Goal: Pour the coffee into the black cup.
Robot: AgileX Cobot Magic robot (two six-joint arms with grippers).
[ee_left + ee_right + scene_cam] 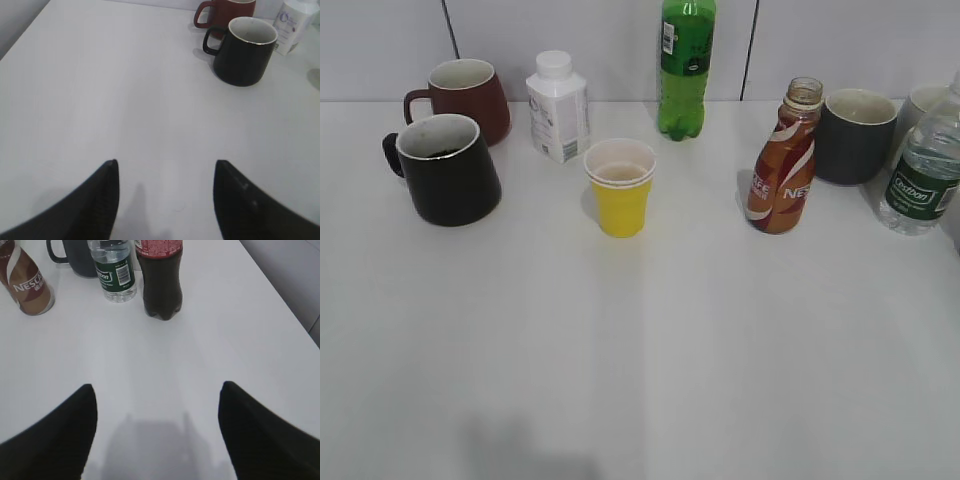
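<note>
I see both grippers, left gripper (pixel 165 200) and right gripper (pixel 157 432), with jaws spread and holding nothing above the table (pixel 640 350). The coffee bottle (pixel 781 170) stands uncapped at right, well apart from the black cup (pixel 448 170) at left.

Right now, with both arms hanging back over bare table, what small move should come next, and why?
Probably the right gripper should advance toward the Nescafe bottle. That bottle stands uncapped and upright on the right side, untouched, and the right gripper is open with nothing between its fingers. The black cup waits upright at far left, near the open left gripper.
</note>
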